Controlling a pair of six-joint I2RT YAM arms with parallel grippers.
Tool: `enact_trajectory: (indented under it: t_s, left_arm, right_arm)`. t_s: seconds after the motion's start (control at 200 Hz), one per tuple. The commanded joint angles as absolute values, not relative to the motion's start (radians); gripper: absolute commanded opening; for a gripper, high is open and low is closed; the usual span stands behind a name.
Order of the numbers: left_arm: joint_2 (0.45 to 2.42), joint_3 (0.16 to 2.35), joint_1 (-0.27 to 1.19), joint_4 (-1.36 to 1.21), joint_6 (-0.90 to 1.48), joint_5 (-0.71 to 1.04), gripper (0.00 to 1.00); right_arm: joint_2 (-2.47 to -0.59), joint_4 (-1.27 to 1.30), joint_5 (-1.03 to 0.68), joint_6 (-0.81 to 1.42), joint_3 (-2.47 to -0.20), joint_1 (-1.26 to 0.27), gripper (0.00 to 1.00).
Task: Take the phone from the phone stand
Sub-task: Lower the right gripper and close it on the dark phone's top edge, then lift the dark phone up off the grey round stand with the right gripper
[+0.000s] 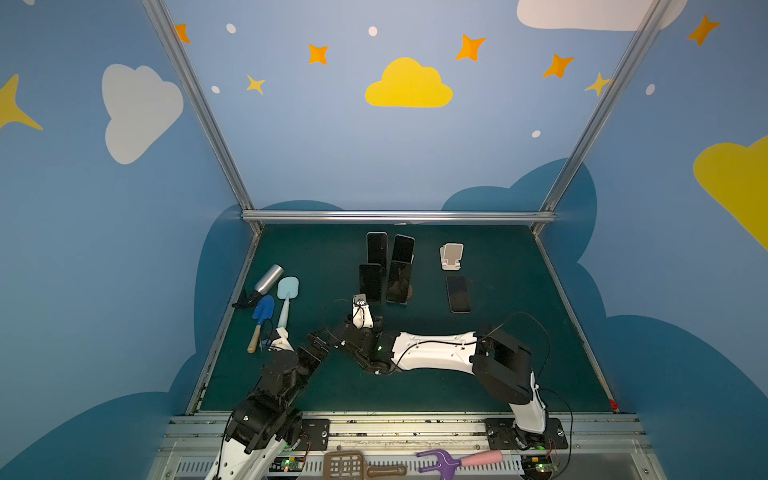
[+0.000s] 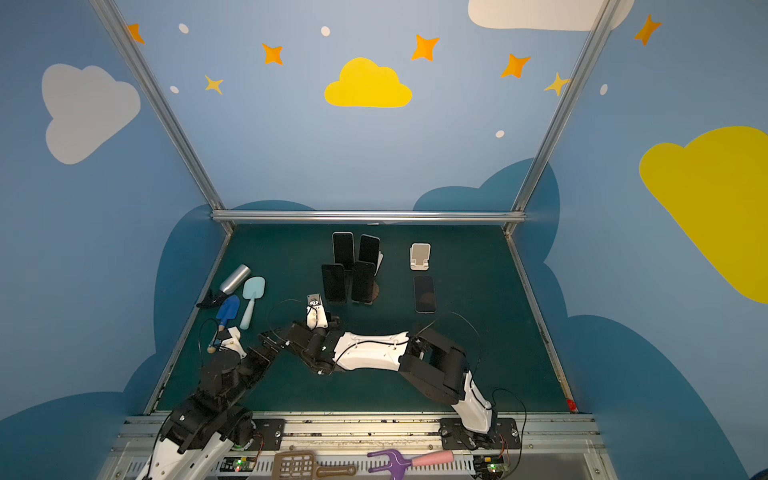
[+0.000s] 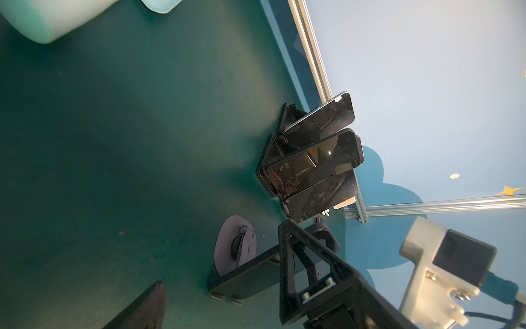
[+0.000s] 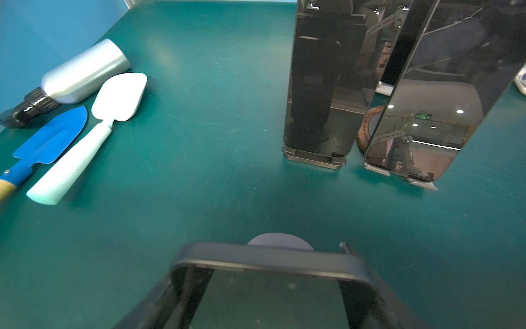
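A dark phone (image 4: pixel 270 257) leans on a phone stand with a round grey base (image 4: pixel 280 240), close in front of the right wrist camera. My right gripper (image 4: pixel 273 284) is shut on the phone, one finger on each long side. The left wrist view shows the same phone (image 3: pixel 250 273), the stand's base (image 3: pixel 236 247) and a black right finger (image 3: pixel 296 265) against the phone's edge. In both top views the right wrist (image 1: pixel 361 318) covers the phone and stand. My left gripper (image 1: pixel 330 336) sits just left of it, open and holding nothing, with one finger (image 3: pixel 148 304) showing.
Several other phones stand on stands behind (image 1: pixel 377 248) (image 1: pixel 399 282). One phone lies flat (image 1: pixel 458 294) below an empty white stand (image 1: pixel 451 255). At the left lie a silver bottle (image 1: pixel 269 278), a pale trowel (image 1: pixel 286 295) and a blue trowel (image 1: pixel 262 311).
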State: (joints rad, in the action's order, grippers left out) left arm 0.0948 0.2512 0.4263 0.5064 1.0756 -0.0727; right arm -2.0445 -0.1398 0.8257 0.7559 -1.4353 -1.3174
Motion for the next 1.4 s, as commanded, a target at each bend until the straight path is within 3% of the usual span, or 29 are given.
enact_trajectory:
  t_s: [0.0,1.396]
  left_arm:
    - [0.086,0.273,0.427,0.508,1.075,-0.080,1.00]
    - [0.224,0.270,0.427,0.355,1.080,-0.025,1.00]
  right_arm:
    - [-1.980,-0.109,0.824,0.712,-1.404,-1.322,0.67]
    - [-1.810,0.000,0.731,0.646,-1.244,-1.308,0.64]
